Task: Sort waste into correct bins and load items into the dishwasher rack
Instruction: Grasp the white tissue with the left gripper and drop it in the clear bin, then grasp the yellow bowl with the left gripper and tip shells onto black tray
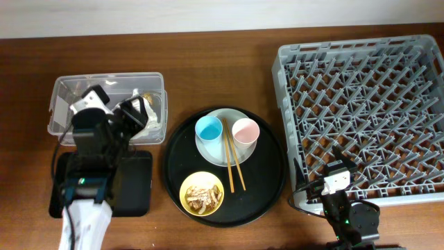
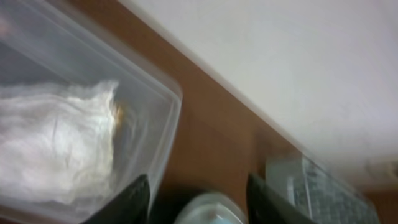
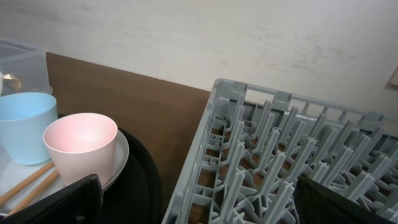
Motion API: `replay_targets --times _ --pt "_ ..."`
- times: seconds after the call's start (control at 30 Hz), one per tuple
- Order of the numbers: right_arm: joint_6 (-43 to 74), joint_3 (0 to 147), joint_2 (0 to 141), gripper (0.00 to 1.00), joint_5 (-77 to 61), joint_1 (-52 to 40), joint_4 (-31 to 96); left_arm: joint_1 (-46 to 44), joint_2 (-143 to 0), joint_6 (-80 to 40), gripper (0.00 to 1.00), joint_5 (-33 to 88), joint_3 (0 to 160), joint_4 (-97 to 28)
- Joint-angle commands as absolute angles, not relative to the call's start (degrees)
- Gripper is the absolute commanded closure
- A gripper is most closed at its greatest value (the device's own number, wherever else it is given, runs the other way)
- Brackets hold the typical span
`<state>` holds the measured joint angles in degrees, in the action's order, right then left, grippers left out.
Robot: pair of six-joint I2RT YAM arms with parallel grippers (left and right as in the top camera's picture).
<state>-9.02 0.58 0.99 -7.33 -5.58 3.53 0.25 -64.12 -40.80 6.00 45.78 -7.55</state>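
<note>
My left gripper (image 1: 136, 114) is open and empty over the right end of the clear tub (image 1: 62, 94). The tub holds crumpled white wrapper (image 2: 56, 149) with a bit of gold foil. The shallow black tray (image 1: 139, 184) lies under my left arm. The light blue cup (image 1: 209, 128), pink cup (image 1: 245, 131) and chopsticks (image 1: 232, 163) sit on the pale plate (image 1: 215, 151). The yellow bowl (image 1: 202, 194) holds brown scraps. My right gripper (image 1: 338, 173) is open and empty at the front left corner of the grey rack (image 1: 364, 118).
The plate and bowl stand on a large round black tray (image 1: 267, 180) between the tub and the rack. The right wrist view shows the pink cup (image 3: 81, 146), the blue cup (image 3: 25, 124) and the rack's near wall (image 3: 205, 155). A pale wall runs behind the table.
</note>
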Motion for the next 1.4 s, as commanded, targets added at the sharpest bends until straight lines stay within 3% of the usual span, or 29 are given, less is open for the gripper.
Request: replay_targets --times 0.0,0.2,0.3,0.6,0.87,1.07,1.2,1.37 --pt "-8.49 0.32 0.73 0.01 -6.87 -5.17 3.88 -6.00 -52.73 -40.03 0.51 18.41 47.97 -26.46" --pt "-8.49 0.32 0.73 0.01 -6.87 -5.17 3.88 -45.78 -66.52 -39.92 0.52 7.01 47.94 -37.15" --pt "-8.49 0.32 0.73 0.01 -6.87 -5.17 3.88 -54.13 -78.28 -41.30 0.52 4.36 47.94 -37.47" --pt "-8.49 0.32 0.73 0.01 -6.87 -5.17 3.88 -53.45 -82.91 -41.25 0.52 -7.62 48.53 -40.64" --pt "-8.49 0.32 0.73 0.01 -6.87 -5.17 3.88 -53.45 -82.94 -39.40 0.55 -15.94 58.76 -47.70" --pt "-8.49 0.32 0.73 0.01 -6.87 -5.17 3.88 -52.88 -90.87 -40.73 0.55 -15.99 58.43 -47.64" --pt "-8.49 0.32 0.73 0.01 -6.87 -5.17 3.88 -47.90 -92.38 -41.15 0.55 -15.88 58.33 -48.18" --pt "-8.49 0.32 0.73 0.01 -6.87 -5.17 3.88 -47.62 -94.32 -41.28 0.56 -9.23 58.11 -48.49"
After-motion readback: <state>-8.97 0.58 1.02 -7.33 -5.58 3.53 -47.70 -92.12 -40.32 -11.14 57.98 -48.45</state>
